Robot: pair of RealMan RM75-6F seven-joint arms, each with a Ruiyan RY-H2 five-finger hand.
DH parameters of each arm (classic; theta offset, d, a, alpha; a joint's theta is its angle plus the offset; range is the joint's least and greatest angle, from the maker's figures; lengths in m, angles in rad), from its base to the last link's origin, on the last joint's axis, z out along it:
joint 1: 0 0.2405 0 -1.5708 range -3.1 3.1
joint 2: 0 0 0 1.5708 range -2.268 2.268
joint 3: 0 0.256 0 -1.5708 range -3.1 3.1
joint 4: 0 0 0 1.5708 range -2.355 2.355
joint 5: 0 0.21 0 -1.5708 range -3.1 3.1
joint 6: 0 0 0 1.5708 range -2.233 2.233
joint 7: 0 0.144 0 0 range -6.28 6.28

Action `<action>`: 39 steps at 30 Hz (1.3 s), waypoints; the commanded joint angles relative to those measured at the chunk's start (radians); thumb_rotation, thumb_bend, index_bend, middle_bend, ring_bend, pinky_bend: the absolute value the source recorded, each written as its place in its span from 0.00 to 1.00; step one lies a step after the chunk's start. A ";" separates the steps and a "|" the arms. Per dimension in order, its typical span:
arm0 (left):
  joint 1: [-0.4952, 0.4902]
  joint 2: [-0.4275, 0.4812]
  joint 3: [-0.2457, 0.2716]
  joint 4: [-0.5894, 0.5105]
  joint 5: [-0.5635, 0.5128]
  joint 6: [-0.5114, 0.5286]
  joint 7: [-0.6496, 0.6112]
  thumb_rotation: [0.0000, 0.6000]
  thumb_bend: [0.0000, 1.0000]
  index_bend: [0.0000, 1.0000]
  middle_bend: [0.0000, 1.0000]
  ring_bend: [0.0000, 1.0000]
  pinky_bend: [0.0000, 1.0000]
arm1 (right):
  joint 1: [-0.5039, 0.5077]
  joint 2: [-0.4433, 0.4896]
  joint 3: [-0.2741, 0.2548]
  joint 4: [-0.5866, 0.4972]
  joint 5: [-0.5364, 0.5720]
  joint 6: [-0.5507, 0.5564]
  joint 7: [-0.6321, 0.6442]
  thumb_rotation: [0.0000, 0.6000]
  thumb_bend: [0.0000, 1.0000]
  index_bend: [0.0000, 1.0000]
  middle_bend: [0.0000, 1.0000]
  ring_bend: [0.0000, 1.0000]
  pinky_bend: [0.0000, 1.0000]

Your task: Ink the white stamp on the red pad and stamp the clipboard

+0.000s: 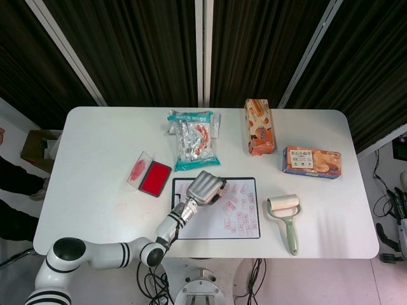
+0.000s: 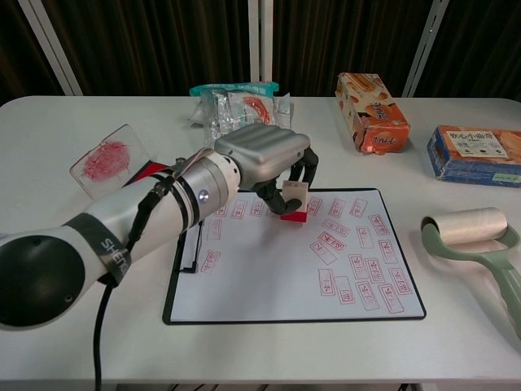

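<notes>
Stamping step: left hand [image 2: 264, 155] pinches white stamp [image 2: 292, 200] just above clipboard [image 2: 277, 277] upper centre; red pad [image 1: 155, 178] left of it; next likely a straight press down; right hand barely visible, state unreadable.

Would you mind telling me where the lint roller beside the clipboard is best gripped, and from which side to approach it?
Probably by the green handle of the lint roller, coming from above on the near side. It lies flat, handle towards the table's front edge, and the paper roll at its far end would likely turn under the fingers.
</notes>
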 commanded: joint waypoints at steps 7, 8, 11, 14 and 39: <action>-0.009 -0.006 -0.001 -0.021 -0.091 0.009 0.076 1.00 0.48 0.70 0.71 1.00 1.00 | -0.002 0.000 0.002 0.008 0.002 0.001 0.008 1.00 0.32 0.00 0.00 0.00 0.00; -0.009 -0.005 0.002 -0.026 -0.095 0.011 0.080 1.00 0.48 0.70 0.71 1.00 1.00 | -0.002 0.000 0.002 0.009 0.002 0.001 0.010 1.00 0.32 0.00 0.00 0.00 0.00; -0.010 -0.001 0.005 -0.040 -0.097 0.017 0.082 1.00 0.48 0.70 0.71 1.00 1.00 | -0.002 -0.001 0.002 0.012 0.003 0.001 0.012 1.00 0.32 0.00 0.00 0.00 0.00; -0.012 0.001 0.005 -0.048 -0.102 0.025 0.083 1.00 0.48 0.70 0.71 1.00 1.00 | -0.002 -0.002 0.002 0.014 0.002 -0.001 0.014 1.00 0.32 0.00 0.00 0.00 0.00; -0.005 -0.029 0.045 0.016 -0.104 0.029 0.030 1.00 0.48 0.72 0.73 1.00 1.00 | -0.001 -0.005 0.000 0.015 0.000 -0.007 0.006 1.00 0.32 0.00 0.00 0.00 0.00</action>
